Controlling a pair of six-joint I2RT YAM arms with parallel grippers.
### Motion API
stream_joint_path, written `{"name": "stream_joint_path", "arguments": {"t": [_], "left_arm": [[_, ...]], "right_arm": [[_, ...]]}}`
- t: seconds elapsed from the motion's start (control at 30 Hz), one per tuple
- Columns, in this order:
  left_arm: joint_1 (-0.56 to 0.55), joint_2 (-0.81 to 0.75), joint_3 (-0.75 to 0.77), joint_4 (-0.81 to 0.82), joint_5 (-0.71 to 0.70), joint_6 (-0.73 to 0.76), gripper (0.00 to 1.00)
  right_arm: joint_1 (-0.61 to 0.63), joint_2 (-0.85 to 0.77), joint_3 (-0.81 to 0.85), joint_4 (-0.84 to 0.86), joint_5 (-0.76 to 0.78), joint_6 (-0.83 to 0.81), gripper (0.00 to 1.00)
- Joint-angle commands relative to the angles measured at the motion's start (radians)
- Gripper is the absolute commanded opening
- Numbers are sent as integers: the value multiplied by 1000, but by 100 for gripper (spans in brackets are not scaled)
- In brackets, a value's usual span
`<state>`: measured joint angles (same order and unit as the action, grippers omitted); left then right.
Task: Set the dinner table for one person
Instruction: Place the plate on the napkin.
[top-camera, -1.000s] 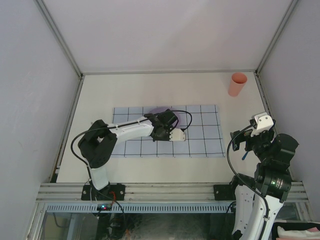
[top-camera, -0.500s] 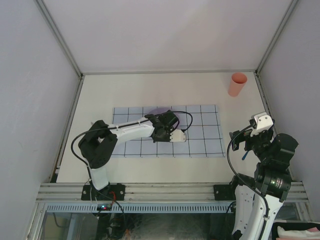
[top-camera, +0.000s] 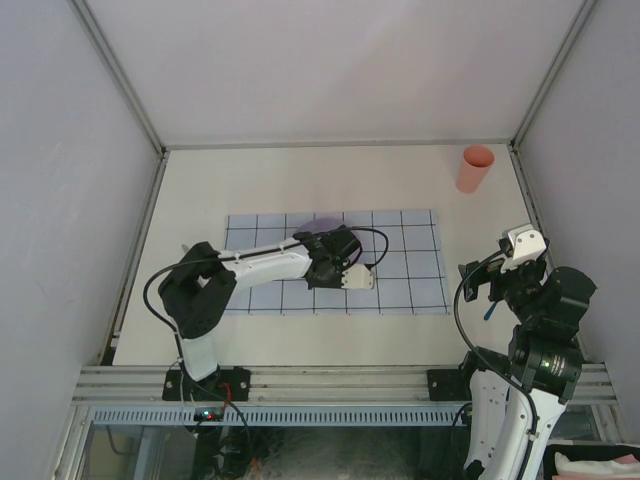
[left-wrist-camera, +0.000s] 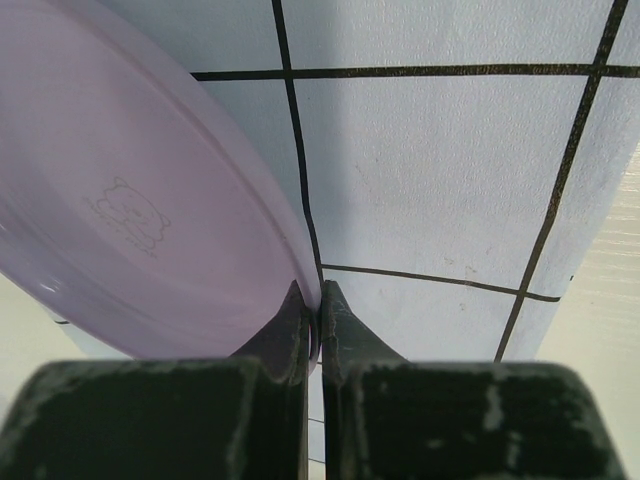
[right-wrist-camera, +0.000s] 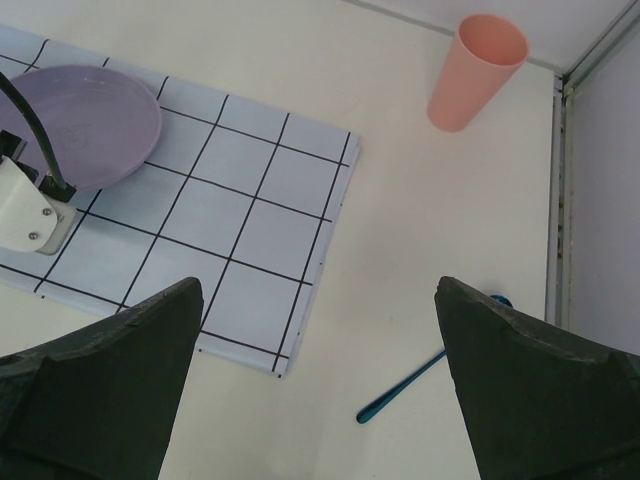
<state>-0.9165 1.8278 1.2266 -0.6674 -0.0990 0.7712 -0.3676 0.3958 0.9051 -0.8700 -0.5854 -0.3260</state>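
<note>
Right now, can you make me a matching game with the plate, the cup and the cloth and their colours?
Things:
1. plate
2. cup
3. cloth

Colours:
A. pale blue with a dark grid
B. light purple
C. pink-orange

Pairs: 1-B, 2-C, 3-A

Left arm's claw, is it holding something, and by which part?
Yes. The left gripper pinches the purple plate by its rim, over the checked cloth. The right gripper is open and holds nothing.
</note>
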Motion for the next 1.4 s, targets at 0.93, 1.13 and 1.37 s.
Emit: {"name": "stream_joint_path", "arguments": {"t": [0.93,1.13,1.37], "left_arm": [[-44,95,82,-86,53,-15,0],[-54,107,111,-101,47,-17,0],[-67,118,144,-120,37,-23,0]], "right_arm": [[-7,-21,-28,43,-6,-2,100],[-7,-23,-33,42,-10,-4,100],[-6,-30,-37,39,-12,-7,100]]}}
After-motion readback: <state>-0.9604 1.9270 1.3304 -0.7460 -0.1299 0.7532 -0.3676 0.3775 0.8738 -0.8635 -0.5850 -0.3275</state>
